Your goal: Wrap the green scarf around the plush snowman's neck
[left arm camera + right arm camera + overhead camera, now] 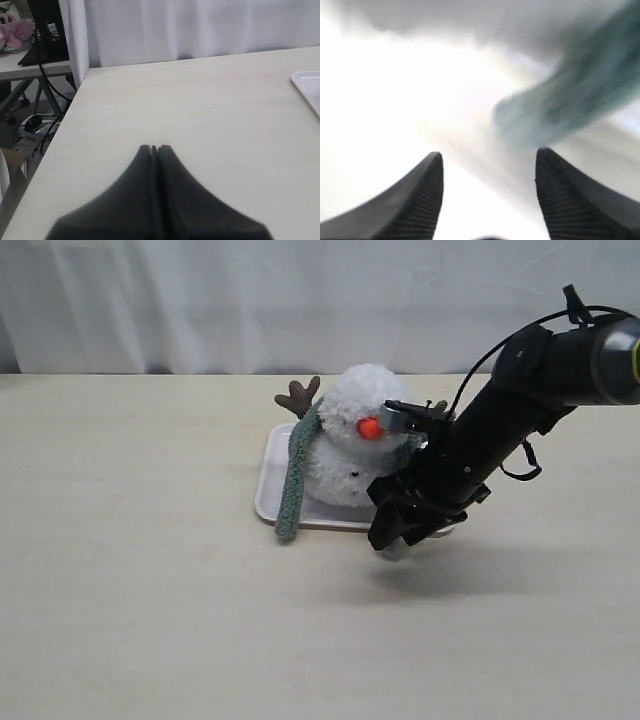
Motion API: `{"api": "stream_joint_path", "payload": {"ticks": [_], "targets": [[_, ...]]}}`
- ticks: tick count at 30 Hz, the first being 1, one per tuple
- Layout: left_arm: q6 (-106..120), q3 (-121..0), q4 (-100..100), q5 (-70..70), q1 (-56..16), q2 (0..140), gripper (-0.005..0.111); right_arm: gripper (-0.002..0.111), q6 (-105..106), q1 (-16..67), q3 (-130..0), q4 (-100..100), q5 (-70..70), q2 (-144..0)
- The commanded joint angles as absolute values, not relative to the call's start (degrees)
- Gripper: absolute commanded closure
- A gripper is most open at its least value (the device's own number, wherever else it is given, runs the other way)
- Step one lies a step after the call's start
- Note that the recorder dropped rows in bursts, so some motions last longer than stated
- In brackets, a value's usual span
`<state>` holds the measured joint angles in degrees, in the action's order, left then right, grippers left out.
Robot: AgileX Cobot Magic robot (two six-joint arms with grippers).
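The plush snowman (pixel 355 430) stands upright on a white tray (pixel 268 488), its orange nose (pixel 368 427) facing the front right. The green scarf (pixel 296 475) runs from the neck down the snowman's left side, and its end rests on the tray's front edge. The other part runs down the snowman's right side by my right arm. My right gripper (pixel 393 536) hangs at the tray's front right corner, low beside the body. Up close it (pixel 489 155) is open, with a blurred scarf end (pixel 570 100) just beyond one fingertip (pixel 542 152) and nothing between the fingers. My left gripper (pixel 155 148) is shut on nothing over bare table.
A brown twig arm (pixel 298 397) sticks up behind the snowman's left side. In the left wrist view a tray corner (pixel 309 85) shows far off, with the table's edge, cables and stands (pixel 35 55) beyond it. A white curtain (pixel 300 300) backs the table.
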<state>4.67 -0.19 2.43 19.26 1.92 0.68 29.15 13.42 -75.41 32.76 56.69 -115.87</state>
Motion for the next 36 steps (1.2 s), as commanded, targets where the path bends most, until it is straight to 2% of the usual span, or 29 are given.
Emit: {"api": "stream_joint_path", "payload": {"ticks": [1, 17, 21, 27, 32, 36], "targets": [[4.7, 0.0, 2.3, 18.4, 1.9, 0.5, 0.107, 0.055, 30.2, 13.5, -75.2, 33.8, 62.0, -115.8], [4.7, 0.0, 2.3, 18.6, 1.9, 0.5, 0.107, 0.055, 29.4, 14.2, -74.7, 35.7, 56.0, -103.2], [4.7, 0.0, 2.3, 18.6, 1.9, 0.5, 0.107, 0.055, 29.7, 19.5, -72.6, 34.5, 48.1, -99.2], [4.7, 0.0, 2.3, 18.6, 1.9, 0.5, 0.107, 0.055, 24.3, 30.4, -69.1, 29.4, 29.0, -97.6], [4.7, 0.0, 2.3, 18.6, 1.9, 0.5, 0.107, 0.055, 14.7, 38.4, -69.0, 16.0, 22.4, -101.5], [4.7, 0.0, 2.3, 18.4, 1.9, 0.5, 0.107, 0.055, 0.0, 40.4, -69.3, 4.4, 21.3, -105.4]]}}
